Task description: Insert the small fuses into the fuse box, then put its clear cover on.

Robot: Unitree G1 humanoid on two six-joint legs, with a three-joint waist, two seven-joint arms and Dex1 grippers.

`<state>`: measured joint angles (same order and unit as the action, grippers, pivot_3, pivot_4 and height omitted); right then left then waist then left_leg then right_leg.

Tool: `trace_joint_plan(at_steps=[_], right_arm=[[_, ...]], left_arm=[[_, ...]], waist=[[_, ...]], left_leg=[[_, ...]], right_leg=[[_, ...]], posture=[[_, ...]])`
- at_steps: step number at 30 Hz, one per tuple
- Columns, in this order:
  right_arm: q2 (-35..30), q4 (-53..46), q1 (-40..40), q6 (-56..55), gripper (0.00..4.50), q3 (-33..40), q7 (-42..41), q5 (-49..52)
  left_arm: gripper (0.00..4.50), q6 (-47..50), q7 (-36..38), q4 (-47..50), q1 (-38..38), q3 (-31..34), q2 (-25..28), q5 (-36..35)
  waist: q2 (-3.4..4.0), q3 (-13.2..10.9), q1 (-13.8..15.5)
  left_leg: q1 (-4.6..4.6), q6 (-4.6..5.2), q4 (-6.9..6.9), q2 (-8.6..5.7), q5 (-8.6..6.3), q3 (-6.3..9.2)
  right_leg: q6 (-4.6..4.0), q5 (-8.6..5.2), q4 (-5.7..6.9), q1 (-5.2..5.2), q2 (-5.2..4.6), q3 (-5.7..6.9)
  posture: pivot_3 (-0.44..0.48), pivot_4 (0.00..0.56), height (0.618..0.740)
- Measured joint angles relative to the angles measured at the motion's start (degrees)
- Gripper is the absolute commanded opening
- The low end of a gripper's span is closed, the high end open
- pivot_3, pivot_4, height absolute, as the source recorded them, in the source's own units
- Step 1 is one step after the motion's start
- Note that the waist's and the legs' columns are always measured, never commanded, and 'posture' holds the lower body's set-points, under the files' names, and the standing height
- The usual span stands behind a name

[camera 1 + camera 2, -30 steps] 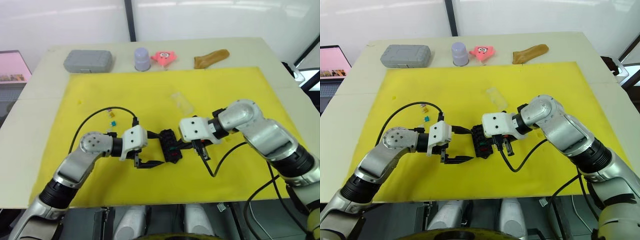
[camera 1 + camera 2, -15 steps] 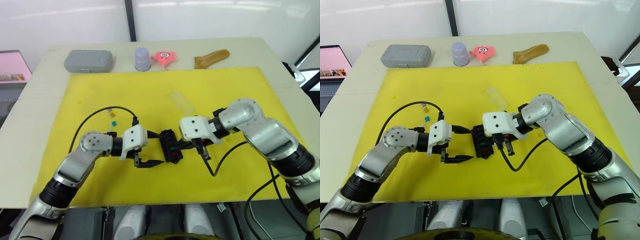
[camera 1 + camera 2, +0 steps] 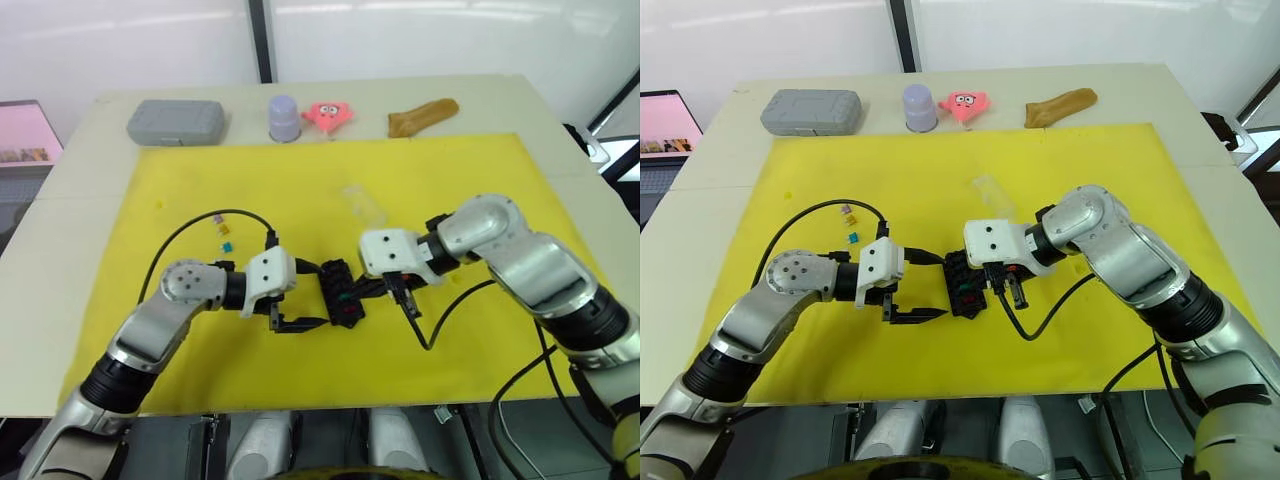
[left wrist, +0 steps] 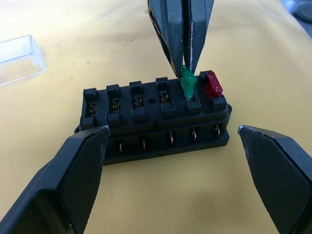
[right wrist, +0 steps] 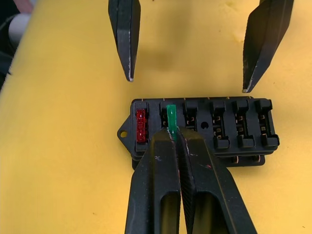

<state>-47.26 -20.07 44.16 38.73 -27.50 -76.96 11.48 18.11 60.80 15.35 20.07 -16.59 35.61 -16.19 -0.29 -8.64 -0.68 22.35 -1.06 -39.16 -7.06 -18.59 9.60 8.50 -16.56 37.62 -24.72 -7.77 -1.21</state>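
Right gripper (image 5: 175,139) pinches a small green blade fuse (image 5: 171,117) in the second slot of the black rectangular slotted fuse box (image 4: 155,117), beside a seated red fuse (image 4: 213,84). Left gripper (image 4: 173,163) spread wide, flanking box. Clear rectangular plastic cover (image 3: 363,205) lies farther back on yellow mat (image 3: 300,170).

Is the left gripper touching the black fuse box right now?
Apart. In the left wrist view the left gripper is open, its fingers on either side of the fuse box with yellow mat visible between.
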Motion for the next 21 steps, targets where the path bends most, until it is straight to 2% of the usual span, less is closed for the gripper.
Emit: trace_joint_plan(at_steps=[21], right_arm=[[0.1, 0.3, -1.1, -2.1, 0.0, -0.5, 0.6, -2.2]], left_arm=[[4.46, -0.3, 0.0, -0.7, 0.0, 0.0, -0.3, 0.8]], waist=[[0.0, 0.0, 0.0]], left_leg=[[0.0, 0.0, -0.02, -0.01, 0.0, 0.0]], right_leg=[[0.0, 0.0, 0.02, 0.0, 0.0, 0.0]], posture=[[0.0, 0.15, 0.74]])
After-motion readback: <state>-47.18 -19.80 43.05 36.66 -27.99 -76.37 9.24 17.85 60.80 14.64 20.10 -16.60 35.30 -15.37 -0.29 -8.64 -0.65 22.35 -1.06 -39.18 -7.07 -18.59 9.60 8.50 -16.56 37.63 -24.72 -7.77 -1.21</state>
